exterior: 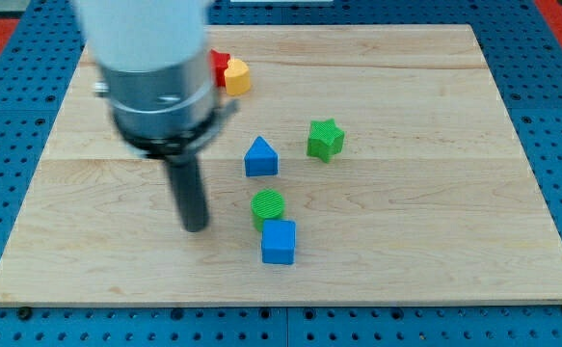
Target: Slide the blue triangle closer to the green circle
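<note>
In the camera view, a pale wooden board (pixel 435 280) lies on a blue perforated surface (pixel 1 77). The arm's grey and white housing (pixel 155 67) comes down from the view's top left, and a straight dark rod (pixel 190 193) hangs from it. My tip (pixel 196 228) sits at the rod's lower end, on the board left of centre. It is a plain rod end with nothing to spread or pinch, and it touches no block.

The blue triangle (pixel 260 157) stands near the middle of the board, above and to the right of my tip, clearly apart from it. The green circle (pixel 269 205) lies just below the blue triangle with a small gap between them, and to the right of my tip at nearly the same height, near but not touching.

A blue cube (pixel 279 242) sits directly below the green circle, touching or almost touching it. A green star (pixel 325 140) stands to the right of the blue triangle, a little higher, near but apart. Near the view's top, a red block (pixel 219 66) and a yellow block (pixel 237 76) huddle together beside the housing, which partly hides the red one; their shapes are hard to make out.
</note>
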`<act>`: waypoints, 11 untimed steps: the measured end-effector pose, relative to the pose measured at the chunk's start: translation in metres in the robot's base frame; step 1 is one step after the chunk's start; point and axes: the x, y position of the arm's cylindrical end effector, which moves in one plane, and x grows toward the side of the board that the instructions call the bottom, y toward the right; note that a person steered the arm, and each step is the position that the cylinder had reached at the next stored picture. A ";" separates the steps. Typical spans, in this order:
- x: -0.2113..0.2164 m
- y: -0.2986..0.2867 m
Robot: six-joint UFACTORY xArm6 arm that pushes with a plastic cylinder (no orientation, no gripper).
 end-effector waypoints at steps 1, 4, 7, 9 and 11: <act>-0.057 -0.024; -0.112 0.114; -0.100 0.060; -0.060 0.058; -0.091 0.067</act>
